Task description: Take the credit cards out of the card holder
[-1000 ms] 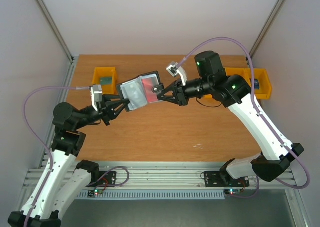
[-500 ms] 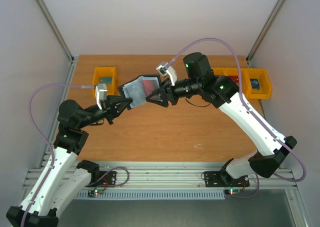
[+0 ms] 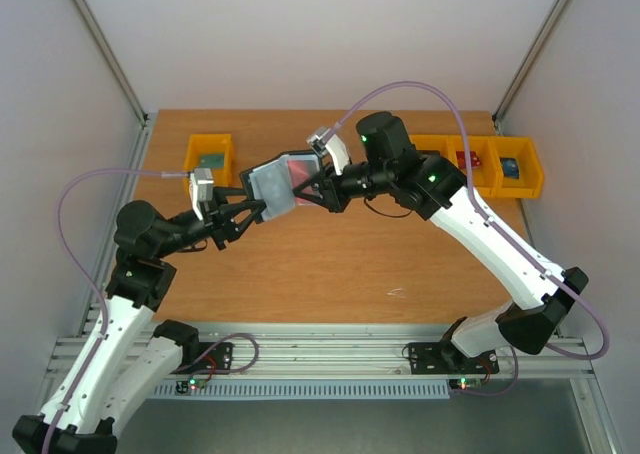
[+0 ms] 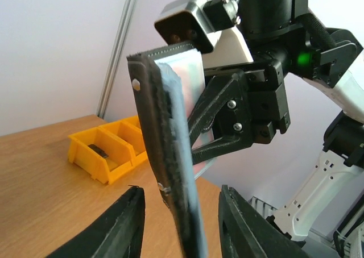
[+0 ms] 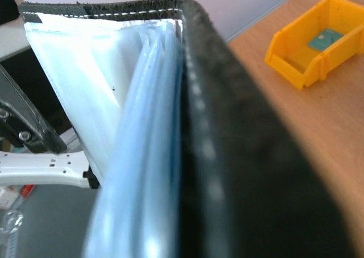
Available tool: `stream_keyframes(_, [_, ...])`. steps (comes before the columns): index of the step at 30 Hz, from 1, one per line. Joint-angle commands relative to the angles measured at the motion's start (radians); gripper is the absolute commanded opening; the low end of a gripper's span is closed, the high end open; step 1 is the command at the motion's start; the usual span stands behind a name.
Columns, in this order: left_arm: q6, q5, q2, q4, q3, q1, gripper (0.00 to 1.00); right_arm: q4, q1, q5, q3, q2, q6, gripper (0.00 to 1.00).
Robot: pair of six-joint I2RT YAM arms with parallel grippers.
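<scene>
The card holder (image 3: 268, 186) hangs open in the air between both arms, its blue-grey pockets facing up. A red card (image 3: 298, 167) shows in its right half; the dark card is hidden. My left gripper (image 3: 250, 210) is open around the lower left corner. In the left wrist view the card holder (image 4: 165, 155) stands edge-on between my fingers (image 4: 122, 224), with a gap on both sides. My right gripper (image 3: 306, 186) straddles the right edge, and one finger (image 4: 227, 121) lies against the far half. The card holder (image 5: 227, 155) fills the right wrist view and hides those fingers.
A yellow bin (image 3: 208, 154) with a dark flat item sits at the back left; it also shows in the right wrist view (image 5: 315, 39). A row of yellow bins (image 3: 490, 164) stands at the back right and shows in the left wrist view (image 4: 105, 150). The wooden table (image 3: 330, 264) lies below.
My right arm has moved left, and its fingers have slid from the card holder's right edge over its right half. My left gripper and the card holder have shifted slightly right.
</scene>
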Motion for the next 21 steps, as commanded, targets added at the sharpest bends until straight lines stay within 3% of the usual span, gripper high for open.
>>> stream_keyframes(1, [0.046,-0.029,-0.032,-0.012,0.021,0.02,0.37,0.035,-0.044,-0.139,-0.031,-0.062,-0.009,0.01])
stream_keyframes(12, [0.11,-0.024,-0.021,-0.025,0.011,0.033,0.37,0.02,-0.076,-0.268,-0.026,-0.07,-0.01,0.01])
stream_keyframes(21, [0.082,0.133,-0.013,0.034,0.011,0.032,0.62,0.038,-0.077,-0.225,-0.019,-0.032,0.03,0.01])
